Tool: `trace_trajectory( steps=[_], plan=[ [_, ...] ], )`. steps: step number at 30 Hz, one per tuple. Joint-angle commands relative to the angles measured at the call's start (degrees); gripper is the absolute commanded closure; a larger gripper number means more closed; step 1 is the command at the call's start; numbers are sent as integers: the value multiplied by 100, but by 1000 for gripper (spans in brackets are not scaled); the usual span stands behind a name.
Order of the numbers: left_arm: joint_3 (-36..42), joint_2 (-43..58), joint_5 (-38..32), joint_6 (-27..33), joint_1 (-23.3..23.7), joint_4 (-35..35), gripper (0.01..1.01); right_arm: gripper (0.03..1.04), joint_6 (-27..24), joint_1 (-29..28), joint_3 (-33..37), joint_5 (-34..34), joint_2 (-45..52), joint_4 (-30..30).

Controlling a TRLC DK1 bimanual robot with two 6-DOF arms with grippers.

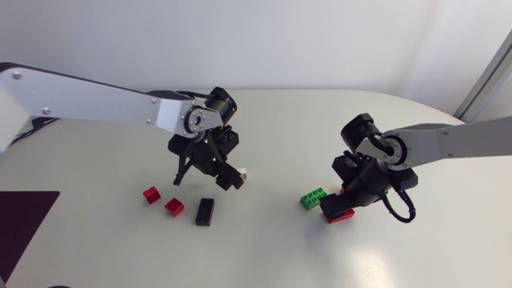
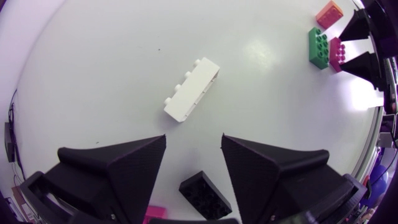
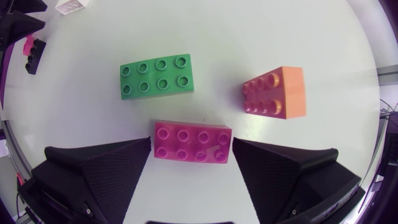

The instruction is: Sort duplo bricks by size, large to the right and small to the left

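Tabletop (image 1: 264, 248): pink brick (image 3: 193, 142) lengthwise across right gripper (image 3: 192, 139), grip unclear; left gripper (image 2: 194, 139) apart.

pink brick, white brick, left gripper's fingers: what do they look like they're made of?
The pink brick looks like moulded plastic with a glossy finish: light glints on its studs. The white brick seems to be the same sort of plastic, smooth with crisp studs. The fingers of the left gripper are matte black and finely grained, probably printed plastic or a rubbery facing; I cannot tell which.

Left hand (image 2: 194, 138) open, right hand (image 3: 192, 142) low.
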Motion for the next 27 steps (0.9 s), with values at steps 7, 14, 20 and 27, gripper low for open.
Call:
trace_trajectory(
  steps=[7, 14, 20, 27],
  plan=[
    [-767, -411, -2, 112, 174, -581, 172, 123, -114, 25, -126, -6, -125, -18],
    [-1031, -375, -28, -433, 95, -801, 170, 123, -105, 51, -126, -6, -239, -62],
    [-969, -112, 7, -723, -20, -810, 169, 123, -88, 51, -196, -6, -327, -70],
    [-627, 196, 385, -1110, 95, -977, 179, 123, -79, 51, -267, -6, -433, -79]
  ],
)
